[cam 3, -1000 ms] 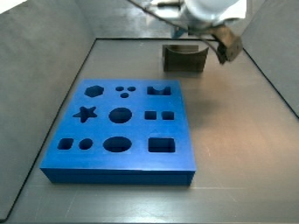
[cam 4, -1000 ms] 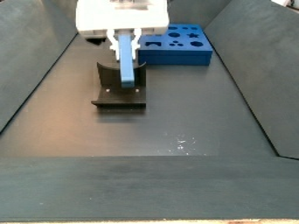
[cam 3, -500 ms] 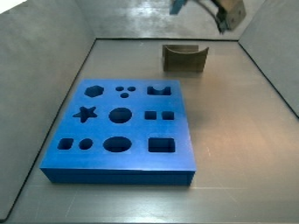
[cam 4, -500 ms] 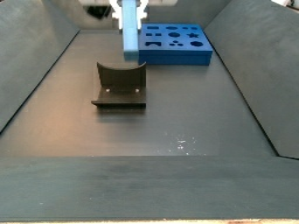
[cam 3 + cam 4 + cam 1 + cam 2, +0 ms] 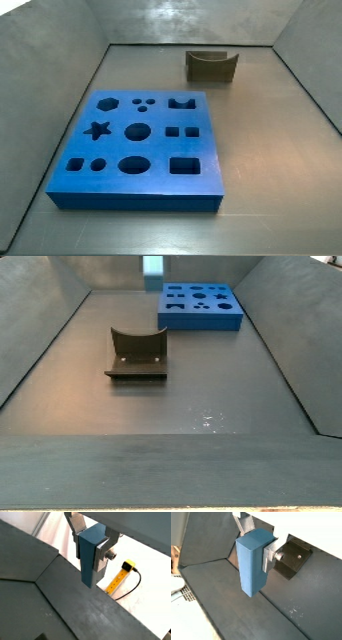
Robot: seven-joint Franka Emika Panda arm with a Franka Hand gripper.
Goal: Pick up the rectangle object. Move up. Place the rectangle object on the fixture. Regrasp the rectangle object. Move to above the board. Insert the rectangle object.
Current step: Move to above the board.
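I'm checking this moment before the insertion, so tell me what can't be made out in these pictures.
- Gripper: out of frame in one side view; in the other, only the pale blue rectangular block's lower end shows, cut by the top edge.
- Where the block hangs relative to the bright-blue slab with shaped holes: no view shows both fully.
- Dark notched fixture: only a corner shows in one wrist view.
- Block's held end: partly hidden by silver fingers.

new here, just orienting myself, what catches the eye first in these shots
In both wrist views the end effector grips the rectangle object, hanging lengthwise high above the dark floor. In both side views the bright-blue board with its dark holes stands out, the fixture standing apart from it.
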